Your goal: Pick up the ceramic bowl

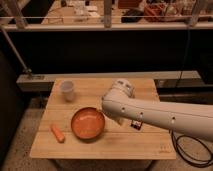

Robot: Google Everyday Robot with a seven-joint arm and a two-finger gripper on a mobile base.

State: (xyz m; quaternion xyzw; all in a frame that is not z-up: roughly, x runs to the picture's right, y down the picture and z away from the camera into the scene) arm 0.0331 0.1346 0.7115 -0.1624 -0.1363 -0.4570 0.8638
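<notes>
Dim and cluttered, the room held a pale wooden table (125,145) seen from above in the single camera view, with a metal railing (60,26) and dark shelving behind it. On the table's left half sat the ceramic bowl (88,124), wide, shallow and orange, its glossy inside catching the light. Behind the bowl and a little to its left stood a small white cup (67,90), upright and apart from it. Just left of the bowl, near the table's front edge, lay a small orange carrot-like piece (58,133), not touching it. A thick white robot arm (165,116) reached in from the right and ended at the bowl's right rim. The gripper (115,120) sat tucked under that end, just beside the rim; I could not tell how far open it was or whether it held anything. A black cable (192,150) looped off the table's right side.
</notes>
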